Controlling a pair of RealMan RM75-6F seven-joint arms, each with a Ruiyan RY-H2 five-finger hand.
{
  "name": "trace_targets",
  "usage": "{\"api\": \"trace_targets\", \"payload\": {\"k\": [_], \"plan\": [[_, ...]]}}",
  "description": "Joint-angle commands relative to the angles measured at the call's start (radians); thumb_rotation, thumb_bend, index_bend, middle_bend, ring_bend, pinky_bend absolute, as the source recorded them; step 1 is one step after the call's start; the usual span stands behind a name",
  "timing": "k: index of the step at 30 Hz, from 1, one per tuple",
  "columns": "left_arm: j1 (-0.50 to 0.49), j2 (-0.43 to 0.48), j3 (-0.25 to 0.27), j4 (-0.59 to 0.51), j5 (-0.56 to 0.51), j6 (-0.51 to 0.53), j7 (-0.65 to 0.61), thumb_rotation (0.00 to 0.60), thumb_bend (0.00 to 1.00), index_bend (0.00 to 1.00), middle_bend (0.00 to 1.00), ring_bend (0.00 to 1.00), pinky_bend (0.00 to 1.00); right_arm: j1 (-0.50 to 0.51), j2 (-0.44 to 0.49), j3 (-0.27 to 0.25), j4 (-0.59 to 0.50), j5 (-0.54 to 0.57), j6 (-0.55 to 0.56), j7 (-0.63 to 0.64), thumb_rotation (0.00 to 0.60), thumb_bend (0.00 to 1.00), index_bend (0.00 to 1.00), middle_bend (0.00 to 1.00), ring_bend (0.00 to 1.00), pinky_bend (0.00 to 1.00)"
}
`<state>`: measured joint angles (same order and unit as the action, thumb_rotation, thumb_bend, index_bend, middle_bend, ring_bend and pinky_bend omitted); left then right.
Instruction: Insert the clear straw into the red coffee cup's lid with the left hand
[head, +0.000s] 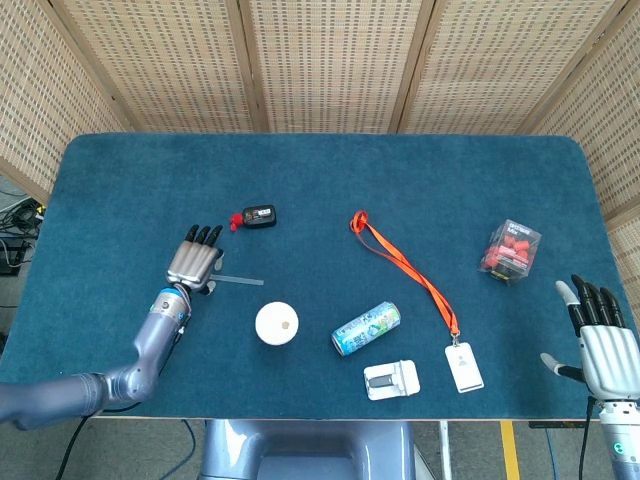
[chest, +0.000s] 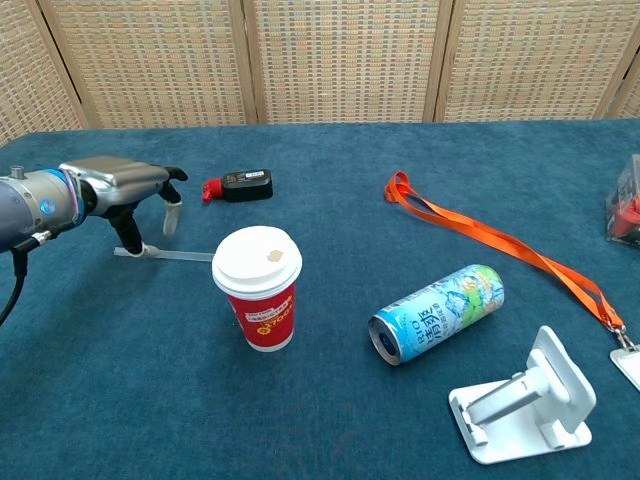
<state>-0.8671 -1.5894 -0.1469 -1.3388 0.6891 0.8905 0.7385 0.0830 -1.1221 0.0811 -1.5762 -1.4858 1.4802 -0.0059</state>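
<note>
Step in hand: reach/pre-grasp. Left hand hovers over the near end of the clear straw, palm down, fingers spread and hanging toward it; thumb tip at or just above the straw, contact unclear, nothing pinched. Straw lies flat on the blue surface, left of the red coffee cup, which stands upright with its white lid on.

Next, my read: pinch the straw, lift, tip it vertical, line up with the small lid hole.

Right hand idle at surface edge, fingers spread.

Can: Chinese characters, unread. Cup logo too small.
</note>
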Motion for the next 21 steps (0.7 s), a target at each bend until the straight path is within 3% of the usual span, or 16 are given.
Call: {"api": "trace_targets", "payload": {"k": [1,21], "plan": [[-0.011,-0.017,0.003,0.017,-0.008,0.003,0.006,0.6,0.29,0.52,0.0,0.0,0.0,0.001,0.0,0.001,0.002,0.001,0.0,0.004,0.6,0.06,0.08,0.0,0.0,0.0],[-0.054,-0.075,0.012,0.086,-0.073,-0.012,0.034,0.6,0.34,0.54,0.0,0.0,0.0,0.002,0.0,0.005,0.014,0.009,-0.005,0.036,0.6,0.06,0.08,0.0,0.0,0.0]]}}
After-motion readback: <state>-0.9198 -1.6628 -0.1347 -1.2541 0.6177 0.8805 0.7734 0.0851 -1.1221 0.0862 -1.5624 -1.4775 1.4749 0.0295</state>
